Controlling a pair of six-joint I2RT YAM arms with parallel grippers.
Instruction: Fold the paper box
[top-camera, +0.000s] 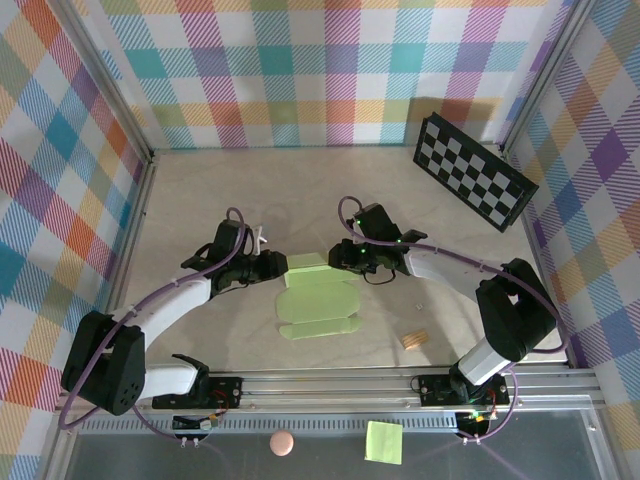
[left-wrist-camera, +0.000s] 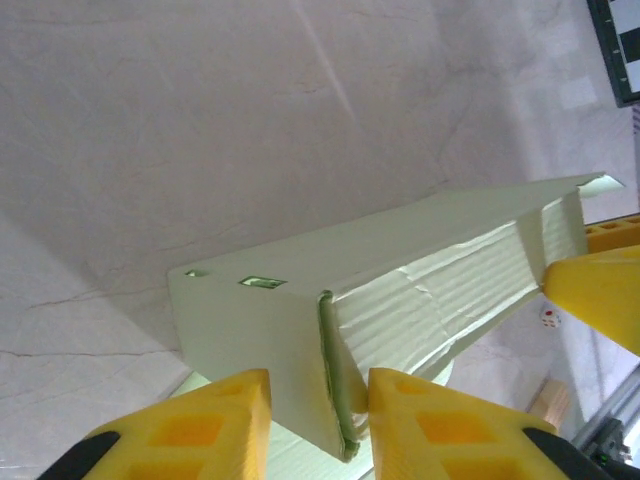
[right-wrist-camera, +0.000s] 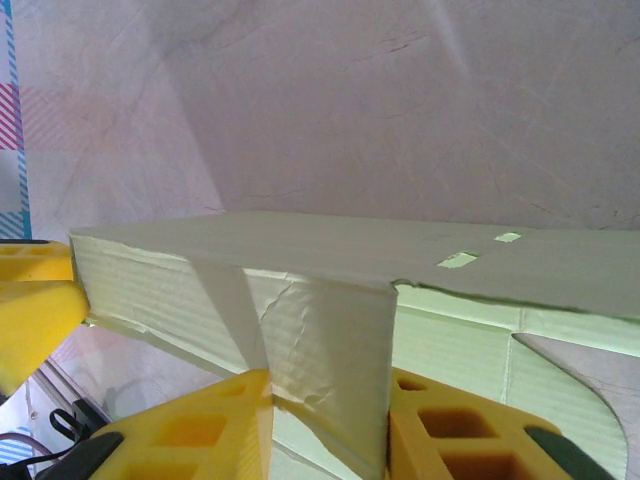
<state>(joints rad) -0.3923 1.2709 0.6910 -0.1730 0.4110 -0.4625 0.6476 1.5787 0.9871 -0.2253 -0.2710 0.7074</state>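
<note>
The paper box (top-camera: 316, 297), pale lime-green card, lies mid-table, its far part raised into a low hollow block with flat flaps spread toward the arms. My left gripper (top-camera: 282, 268) is at the block's left end and my right gripper (top-camera: 341, 257) at its right end. In the left wrist view the yellow fingers (left-wrist-camera: 205, 420) close on the box's (left-wrist-camera: 250, 340) end corner around the gripper (left-wrist-camera: 320, 385). The right wrist view has a creased end flap (right-wrist-camera: 330, 340) pinched in the gripper (right-wrist-camera: 330, 385), touching both pads.
A checkerboard panel (top-camera: 473, 170) leans at the back right. A small wooden piece (top-camera: 413, 341) lies right of the box. The metal rail (top-camera: 330, 383) runs along the near edge, with a green sticky note (top-camera: 384, 441) and a pink ball (top-camera: 282, 443) below it.
</note>
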